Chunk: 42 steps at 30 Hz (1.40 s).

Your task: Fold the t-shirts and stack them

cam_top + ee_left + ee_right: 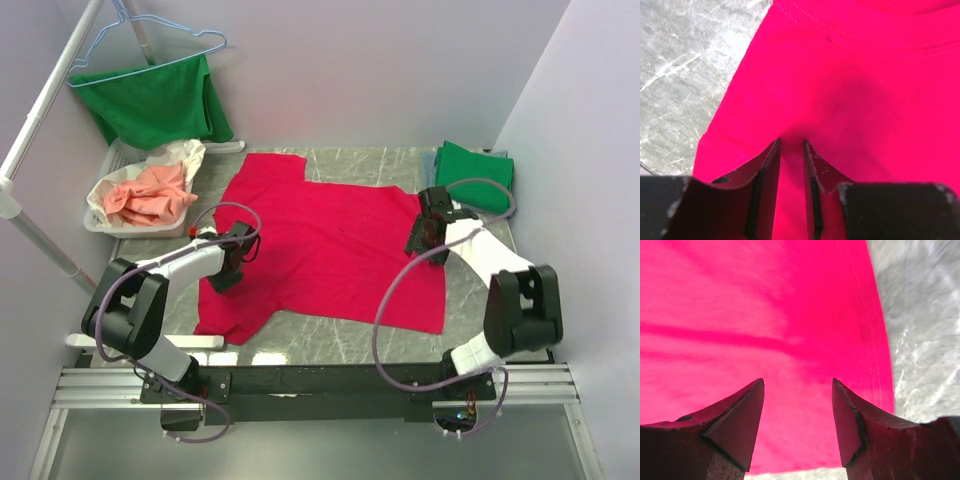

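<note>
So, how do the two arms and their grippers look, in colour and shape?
The left arm and right arm have white links and black joints. A grey-purple cable loops along each. The left gripper and right gripper each have two dark fingers tapering to pointed tips, with scuffed edges.

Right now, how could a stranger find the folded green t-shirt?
Look at the grey marbled table and go to its far right corner. There a folded grass-green cotton t-shirt lies on a folded grey one. The other green t-shirt hangs on a blue wire hanger at the far left; this one lies folded flat.
</note>
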{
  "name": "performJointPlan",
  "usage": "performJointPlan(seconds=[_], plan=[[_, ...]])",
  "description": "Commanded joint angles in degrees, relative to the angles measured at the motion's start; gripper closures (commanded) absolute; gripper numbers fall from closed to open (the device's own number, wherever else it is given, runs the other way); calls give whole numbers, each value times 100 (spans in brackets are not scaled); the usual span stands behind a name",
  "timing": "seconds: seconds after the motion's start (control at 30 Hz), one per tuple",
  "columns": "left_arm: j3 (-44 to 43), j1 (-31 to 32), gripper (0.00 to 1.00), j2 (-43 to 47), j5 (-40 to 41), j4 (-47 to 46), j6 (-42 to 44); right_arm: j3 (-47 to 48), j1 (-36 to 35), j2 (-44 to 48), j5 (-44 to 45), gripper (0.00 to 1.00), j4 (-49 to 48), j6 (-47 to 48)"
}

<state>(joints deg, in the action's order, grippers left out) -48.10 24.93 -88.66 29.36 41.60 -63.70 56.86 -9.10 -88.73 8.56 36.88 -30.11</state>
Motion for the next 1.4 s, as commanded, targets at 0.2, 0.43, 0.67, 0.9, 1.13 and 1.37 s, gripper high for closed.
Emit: performJointPlan(seconds=[0.2,0.43,0.67,0.9,1.13,1.37], plan=[[-577,-32,66,386,-116,-390,587,466,-724,717,-135,36,12,-39],[-1175,-32,67,-799,-1,-435,614,616,-1330,-126,-179,35,-287,-205],[-552,-32,68,-916,-89,-636,350,1,-1796,-162,-380,35,-734,-434],[-209,-23,69,-916,-106,-592,174,-579,-2086,-311,-574,36,-1078,-654],[-7,-32,69,-469,-194,-373,-81,-922,-2341,-285,-654,37,-1035,-839],[379,-23,68,-20,-256,-232,-248,-1212,-2508,-110,-610,37,-946,-1023]])
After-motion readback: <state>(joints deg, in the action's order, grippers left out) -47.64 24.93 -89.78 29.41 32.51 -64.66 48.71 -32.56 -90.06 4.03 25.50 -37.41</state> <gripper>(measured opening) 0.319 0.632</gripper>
